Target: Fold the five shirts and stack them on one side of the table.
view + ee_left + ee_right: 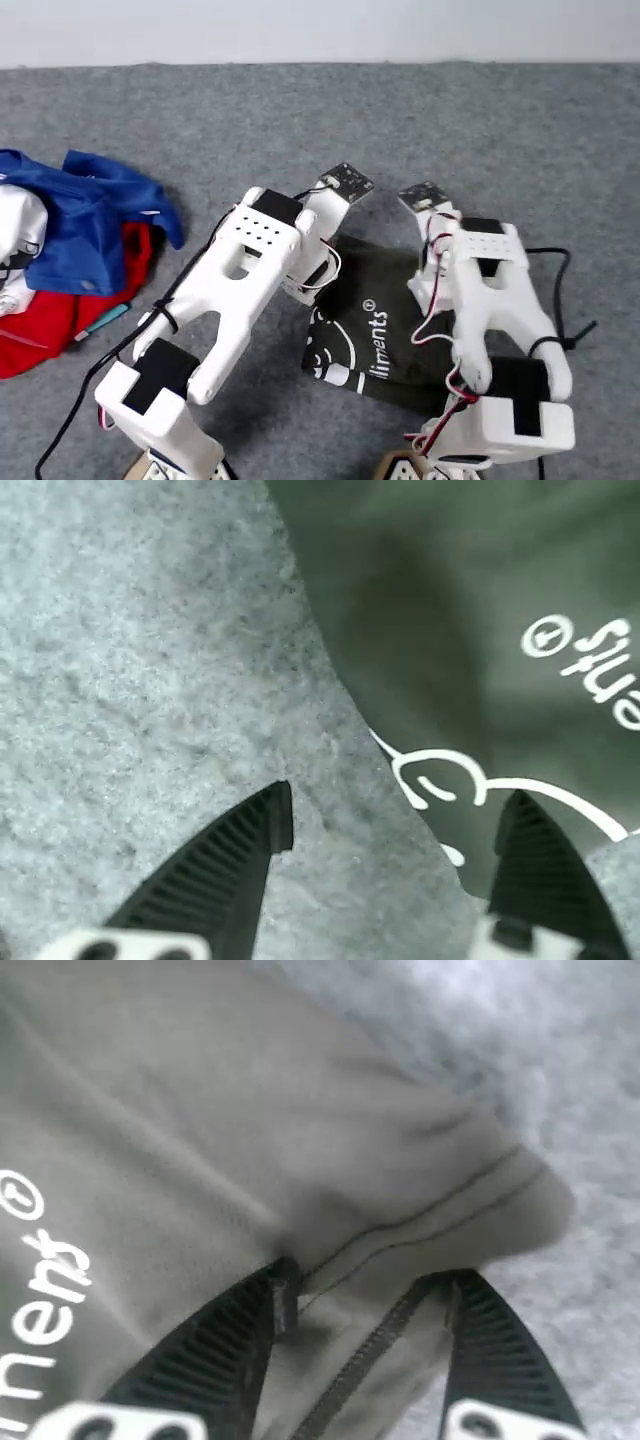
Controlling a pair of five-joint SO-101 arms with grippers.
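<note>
Straddling green shirt [250, 1140] hem, right claw [372, 1285] spread; white lettering [48, 1285]

One shirt [375, 300] lies right of the pile [70, 240].

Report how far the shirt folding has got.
Done: nothing looks folded and stacked yet. In hand: the dark green shirt lies between the arms; the left gripper is open at its edge, the right gripper open around its hem. To do: the blue shirt, red shirt and white shirt lie crumpled in a heap at the edge of the table.
</note>
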